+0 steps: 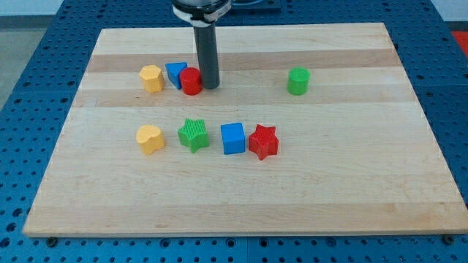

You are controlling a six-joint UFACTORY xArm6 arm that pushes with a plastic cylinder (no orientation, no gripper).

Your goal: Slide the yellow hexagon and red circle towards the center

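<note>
**Tip set against the red circle in the upper row**

A pale wooden tabletop [241, 197] is seen from above and slightly in front, resting on a blue perforated surface [22, 88]. Eight blocks are laid out on it in two loose rows.

In the upper row, toward the view's left, the yellow hexagon [151, 78] is placed apart from its neighbours by a small gap. Just to its right a blue block [174, 71] is found, its shape partly hidden; the red circle [191, 82] is pressed against it and overlaps its right side. Well apart, toward the view's right, a green cylinder [297, 81] stands alone.

The lower row is made up, from the view's left, of a yellow heart [150, 139], a green star [194, 134], a blue cube [233, 138] and a red star [263, 142]. The cube and the red star are touching or nearly so; the others are separated by small gaps.

The dark rod is lowered from the view's top, and the tip [210, 86] is planted on the tabletop immediately right of the red circle, apparently in contact with it. The end effector is a plain rod with nothing that opens or closes, and nothing is held by it. Both task blocks lie up and left of the centre.
</note>
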